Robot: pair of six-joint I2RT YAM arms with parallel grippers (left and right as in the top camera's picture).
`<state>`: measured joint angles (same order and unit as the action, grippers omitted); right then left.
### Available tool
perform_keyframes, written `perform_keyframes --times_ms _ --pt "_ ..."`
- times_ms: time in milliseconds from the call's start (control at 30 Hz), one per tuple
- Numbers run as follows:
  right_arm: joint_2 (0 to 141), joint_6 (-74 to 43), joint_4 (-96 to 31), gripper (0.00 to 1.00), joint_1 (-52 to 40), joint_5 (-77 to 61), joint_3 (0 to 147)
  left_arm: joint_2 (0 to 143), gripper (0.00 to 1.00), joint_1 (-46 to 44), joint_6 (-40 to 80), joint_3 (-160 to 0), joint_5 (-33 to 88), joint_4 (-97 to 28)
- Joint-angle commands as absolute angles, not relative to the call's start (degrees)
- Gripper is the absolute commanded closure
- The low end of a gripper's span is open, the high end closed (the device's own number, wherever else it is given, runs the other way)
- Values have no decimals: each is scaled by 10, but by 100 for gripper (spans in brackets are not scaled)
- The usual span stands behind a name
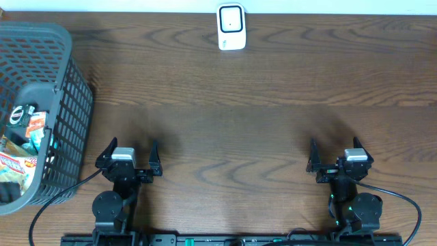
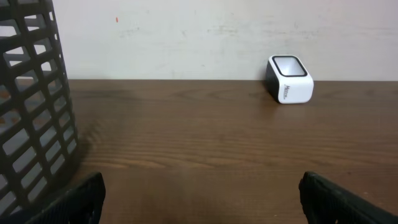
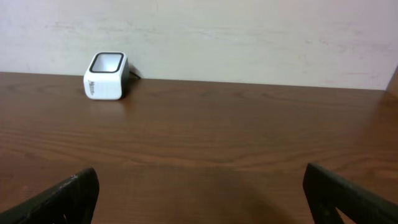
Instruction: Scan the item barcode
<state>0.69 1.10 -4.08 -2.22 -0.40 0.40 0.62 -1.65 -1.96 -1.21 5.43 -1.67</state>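
i judge nothing is done yet: my left gripper (image 1: 132,147) and right gripper (image 1: 335,145) both sit spread wide and empty, the packaged items (image 1: 31,126) lie in the black basket (image 1: 75,96) at far left, and the white barcode scanner (image 1: 231,27) waits at the back, well apart.

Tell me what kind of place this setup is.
Probably a mock shop checkout: a white barcode scanner stands at the far edge of the wooden table, and a dark basket of packaged goods sits at its left end.
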Motion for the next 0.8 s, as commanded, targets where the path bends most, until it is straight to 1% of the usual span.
perform_keyframes --times_ms 0,700,733,767 --pt "3 18 -43 1 -27 -6 3 2 2 -15 -28 -2 69 -36" --pt "3 18 -43 1 -27 -6 3 2 2 -15 -28 -2 69 -36" --pt "3 18 -43 1 -27 -6 3 2 2 -15 -21 -2 78 -29" --pt "3 18 -43 1 -27 -6 3 2 2 -16 1 -2 112 -17"
